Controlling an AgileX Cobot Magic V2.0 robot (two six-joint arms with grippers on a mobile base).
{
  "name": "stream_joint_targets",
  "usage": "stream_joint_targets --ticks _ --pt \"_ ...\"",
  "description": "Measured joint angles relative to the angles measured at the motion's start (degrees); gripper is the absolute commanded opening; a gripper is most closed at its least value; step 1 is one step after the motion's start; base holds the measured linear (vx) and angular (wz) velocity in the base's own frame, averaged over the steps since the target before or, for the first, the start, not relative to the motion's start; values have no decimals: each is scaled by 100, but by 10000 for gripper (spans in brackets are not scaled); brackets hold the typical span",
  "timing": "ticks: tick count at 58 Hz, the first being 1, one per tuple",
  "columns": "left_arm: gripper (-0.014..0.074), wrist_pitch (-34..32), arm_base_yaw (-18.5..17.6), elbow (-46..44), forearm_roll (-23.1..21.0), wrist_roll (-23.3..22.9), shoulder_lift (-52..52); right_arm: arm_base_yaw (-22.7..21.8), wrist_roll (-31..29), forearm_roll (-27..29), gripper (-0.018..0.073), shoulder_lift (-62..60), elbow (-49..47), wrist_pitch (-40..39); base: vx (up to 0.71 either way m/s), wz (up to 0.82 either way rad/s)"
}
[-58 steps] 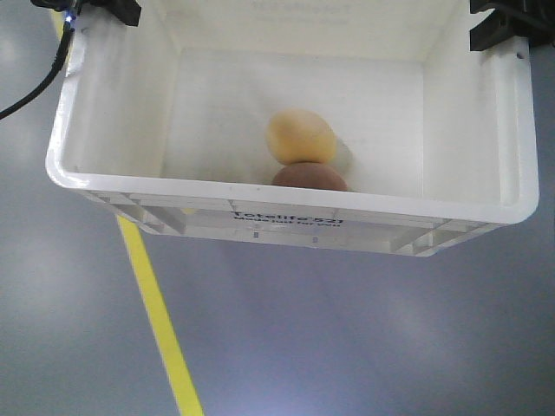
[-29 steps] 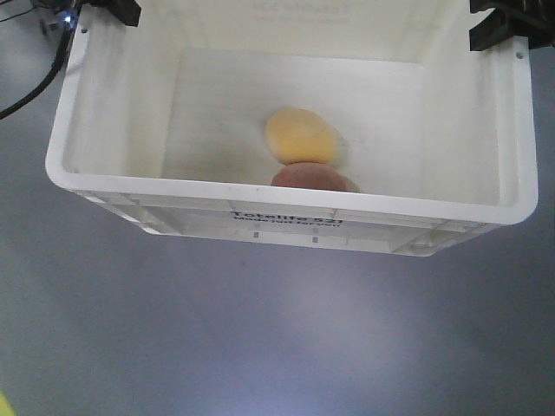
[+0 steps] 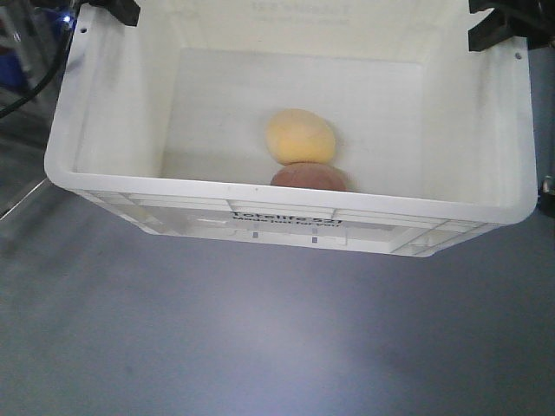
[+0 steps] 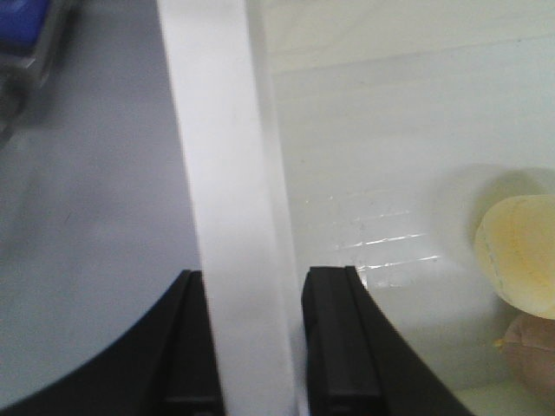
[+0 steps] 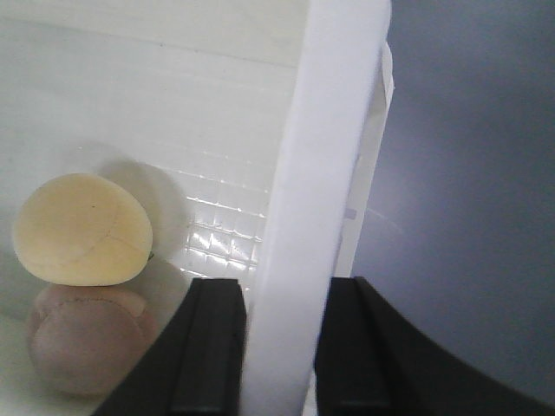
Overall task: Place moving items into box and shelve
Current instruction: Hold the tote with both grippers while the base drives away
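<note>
Fingers [image 4: 336, 347] of the left gripper [image 4: 253, 282] are clamped on one wall of the box [image 3: 286, 198], and the right gripper [image 5: 282, 290] is clamped on the opposite wall. Between them the yellow fruit [image 3: 300, 136] is seen atop the reddish fruit [image 3: 309, 177]. The yellow floor line is gone and a blue shape [image 4: 22, 17] is glimpsed outside the left fingers, so transport to the shelf is judged underway.

Left claw [image 4: 258, 277] clamped on the box [image 4: 221, 130] wall.
Its two black fingers [image 4: 334, 347] straddle the white rim that runs up the frame, one pressed to the outer side over the grey floor [image 4: 87, 217], the other to the inner side. Inside the box, at the right edge, the yellow fruit [image 4: 520, 256] lies against the pink fruit [image 4: 531, 347] just below it; both are cut off by the frame. Light glints on the box bottom beside them. A blurred blue thing [image 4: 22, 17] shows in the top left corner.
</note>
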Motion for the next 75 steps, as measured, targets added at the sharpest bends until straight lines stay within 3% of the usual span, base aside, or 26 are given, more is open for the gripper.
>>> stream_joint_targets --ticks 29,75 --pt "2 -6 -17 0 24 0 0 -17 0 89 -5 0 0 14 59 -63" --pt "2 -4 -17 0 71 0 0 -17 0 150 -5 0 5 20 66 -21"
